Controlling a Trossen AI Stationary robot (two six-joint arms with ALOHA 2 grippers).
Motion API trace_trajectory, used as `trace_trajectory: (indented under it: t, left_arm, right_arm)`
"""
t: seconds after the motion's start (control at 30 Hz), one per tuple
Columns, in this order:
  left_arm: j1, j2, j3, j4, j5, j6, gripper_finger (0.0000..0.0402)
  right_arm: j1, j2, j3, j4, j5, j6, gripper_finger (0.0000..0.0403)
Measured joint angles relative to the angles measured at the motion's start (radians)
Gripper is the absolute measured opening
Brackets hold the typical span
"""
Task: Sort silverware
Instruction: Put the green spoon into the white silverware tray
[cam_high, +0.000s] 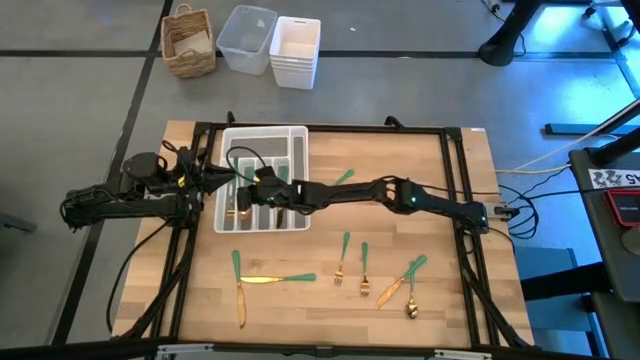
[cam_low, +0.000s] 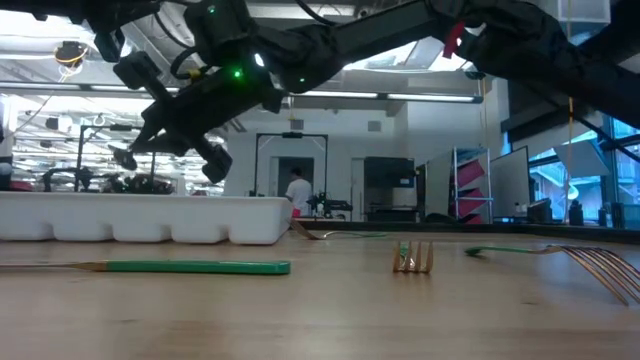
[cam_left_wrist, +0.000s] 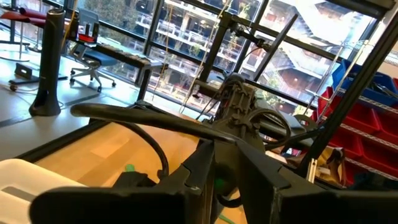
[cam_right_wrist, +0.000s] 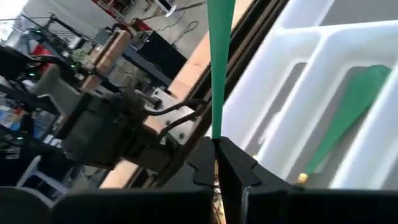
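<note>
Green-handled utensil (cam_right_wrist: 219, 68) stands pinched in the right end effector (cam_right_wrist: 219, 152) above the tray (cam_right_wrist: 323, 37).

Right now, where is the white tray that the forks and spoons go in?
In the high view the white tray sits on the table's far left part, between the two arms. The right hand hovers over it, pinching a green-handled piece.

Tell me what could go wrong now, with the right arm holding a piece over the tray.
1. The right gripper pinches only the thin green handle at one end; the piece could swing or slip before release.
2. Both arms crowd over the white tray; the left gripper hovers close to the right one, so they might bump.
3. A green-handled piece already lies in a slot; a drop from this height could land in the wrong compartment.
</note>
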Motion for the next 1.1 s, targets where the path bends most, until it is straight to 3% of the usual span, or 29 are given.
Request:
trace_trajectory:
  t: [1.1]
  left_arm:
    - [0.0,0.0,0.0,-0.133,0.0,-0.022,0.0056]
  right_arm:
    - [-0.001,0.0,0.0,-0.169,0.066,0.012,0.0004]
